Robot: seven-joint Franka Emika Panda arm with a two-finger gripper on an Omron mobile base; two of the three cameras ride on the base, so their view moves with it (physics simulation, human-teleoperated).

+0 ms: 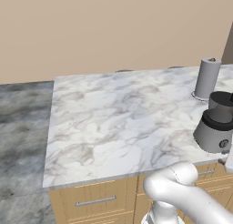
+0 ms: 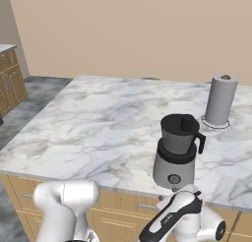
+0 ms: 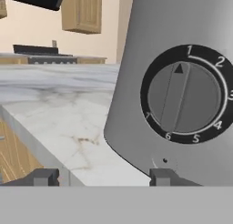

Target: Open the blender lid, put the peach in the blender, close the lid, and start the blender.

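Your blender (image 2: 176, 153) stood upright near the front edge of the counter (image 1: 113, 118), with the lid (image 2: 180, 123) sitting closed on the jar, so you could not see inside it. Its knob (image 3: 184, 99) faced the front edge and its pointer was aimed at 1. Your gripper (image 3: 102, 176) was partly spread just in front of the base, holding nothing.

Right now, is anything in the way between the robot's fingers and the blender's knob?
Nothing visible is. In the hand view the fingers sit low in front of the blender, and its round numbered knob is up close with only bare silver-grey base between. The grey upright cylinder stands farther back on the marble counter.
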